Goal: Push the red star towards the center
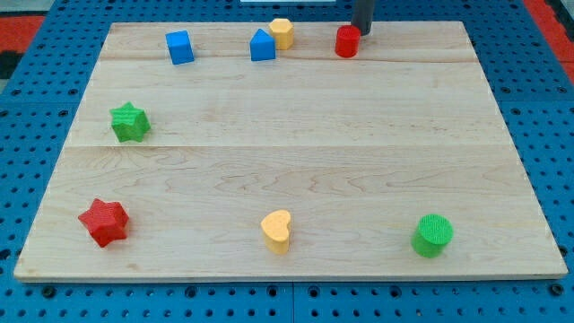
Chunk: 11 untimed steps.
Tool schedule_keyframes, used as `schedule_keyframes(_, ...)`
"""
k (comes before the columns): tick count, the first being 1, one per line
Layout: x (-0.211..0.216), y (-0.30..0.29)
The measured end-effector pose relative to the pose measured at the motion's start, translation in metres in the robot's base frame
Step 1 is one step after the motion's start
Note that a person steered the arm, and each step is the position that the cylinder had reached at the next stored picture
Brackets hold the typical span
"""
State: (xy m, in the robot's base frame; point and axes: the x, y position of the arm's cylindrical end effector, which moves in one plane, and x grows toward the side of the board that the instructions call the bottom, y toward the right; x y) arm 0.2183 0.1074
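Note:
The red star [104, 222] lies near the bottom-left corner of the wooden board [296, 152]. My tip [361, 33] is at the view's top, right of the middle, touching or just beside the upper right of a red cylinder [347, 41]. The tip is far from the red star, across the board diagonally.
A blue cube [179, 47], a blue house-shaped block [262, 45] and a yellow hexagon-like block [282, 32] sit along the top edge. A green star [130, 122] is at the left. A yellow heart [277, 231] and a green cylinder [432, 235] sit near the bottom edge.

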Motion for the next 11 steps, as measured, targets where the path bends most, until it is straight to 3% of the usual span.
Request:
schedule_keyframes(2,0.025,-0.053)
schedule_keyframes(4,0.027,-0.053)
schedule_keyframes(6,0.063,-0.053)
schedule_keyframes(9,0.067,-0.061)
schedule_keyframes(11,0.098,-0.072)
